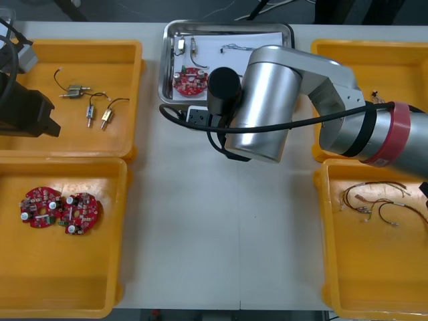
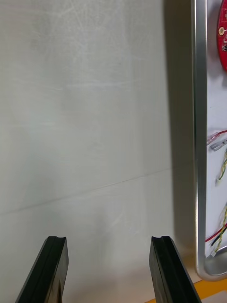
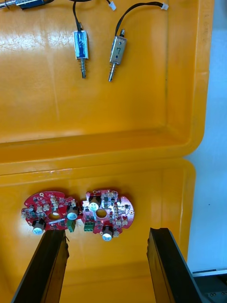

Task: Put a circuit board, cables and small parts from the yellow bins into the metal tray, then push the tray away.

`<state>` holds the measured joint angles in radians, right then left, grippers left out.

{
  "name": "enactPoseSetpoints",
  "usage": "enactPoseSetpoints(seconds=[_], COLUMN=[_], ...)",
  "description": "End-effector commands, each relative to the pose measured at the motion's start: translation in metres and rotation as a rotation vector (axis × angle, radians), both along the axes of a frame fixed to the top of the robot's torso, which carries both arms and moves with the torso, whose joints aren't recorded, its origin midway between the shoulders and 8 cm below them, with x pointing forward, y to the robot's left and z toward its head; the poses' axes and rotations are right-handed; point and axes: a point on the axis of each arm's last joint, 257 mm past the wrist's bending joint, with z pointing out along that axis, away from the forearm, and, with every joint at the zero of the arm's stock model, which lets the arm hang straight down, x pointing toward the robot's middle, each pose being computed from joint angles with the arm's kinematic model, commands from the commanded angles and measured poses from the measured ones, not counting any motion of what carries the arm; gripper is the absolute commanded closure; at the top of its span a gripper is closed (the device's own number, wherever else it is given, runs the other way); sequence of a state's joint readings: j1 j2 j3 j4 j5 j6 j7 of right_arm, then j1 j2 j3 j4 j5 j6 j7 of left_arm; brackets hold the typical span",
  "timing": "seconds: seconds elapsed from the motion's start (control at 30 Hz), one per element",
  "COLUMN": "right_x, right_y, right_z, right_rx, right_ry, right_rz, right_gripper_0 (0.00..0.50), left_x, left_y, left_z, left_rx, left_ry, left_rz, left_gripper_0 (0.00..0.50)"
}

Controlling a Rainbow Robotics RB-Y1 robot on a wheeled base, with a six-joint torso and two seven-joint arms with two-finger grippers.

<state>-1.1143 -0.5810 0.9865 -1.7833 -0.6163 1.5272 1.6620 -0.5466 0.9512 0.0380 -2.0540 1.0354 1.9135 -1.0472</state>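
Observation:
The metal tray (image 1: 287,40), white inside, stands at the table's far middle. It holds a red circuit board (image 1: 189,79), small metal parts (image 1: 181,45) and a thin cable (image 1: 234,48). My right arm (image 1: 267,100) reaches across to the tray's near edge and covers its own gripper there. In the right wrist view my right gripper (image 2: 109,239) is open over bare table, one finger close beside the tray rim (image 2: 201,142); red and yellow cables (image 2: 218,142) lie inside. My left gripper (image 3: 106,231) is open above two circuit boards (image 3: 106,217) in the near left bin.
The left arm's black wrist (image 1: 27,110) hangs over the far left bin (image 1: 134,80), which holds small metal parts (image 1: 97,115). The near left bin (image 1: 67,281) has two boards (image 1: 60,210). Cables (image 1: 378,200) lie in the near right bin (image 1: 374,274). Bare table spans the middle.

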Motion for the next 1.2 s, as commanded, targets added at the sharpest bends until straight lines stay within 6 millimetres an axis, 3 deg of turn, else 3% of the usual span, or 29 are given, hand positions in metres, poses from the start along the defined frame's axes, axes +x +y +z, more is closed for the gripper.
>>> enactPoseSetpoints(seconds=[0.03, 0.23, 0.33, 0.7, 1.2], right_x=[-0.013, -0.033, -0.042, -0.051, -0.083], right_y=[0.002, -0.017, -0.036, -0.082, -0.174], right_z=[0.044, 0.061, 0.074, 0.105, 0.088], right_rx=[0.168, 0.248, 0.272, 0.477, 0.73], right_ry=[0.047, 0.14, 0.177, 0.201, 0.222], right_rz=[-0.106, -0.218, -0.296, -0.52, -0.919], right_gripper_0=[0.0, 0.0, 0.0, 0.0, 0.0], left_x=[-0.003, -0.003, -0.003, -0.003, -0.003], left_y=[0.018, 0.018, 0.018, 0.018, 0.018], left_z=[0.014, 0.014, 0.014, 0.014, 0.014], left_rx=[0.071, 0.071, 0.071, 0.071, 0.071], left_ry=[-0.034, -0.034, -0.034, -0.034, -0.034], left_rz=[-0.033, -0.033, -0.033, -0.033, -0.033], left_gripper_0=[0.0, 0.0, 0.0, 0.0, 0.0])
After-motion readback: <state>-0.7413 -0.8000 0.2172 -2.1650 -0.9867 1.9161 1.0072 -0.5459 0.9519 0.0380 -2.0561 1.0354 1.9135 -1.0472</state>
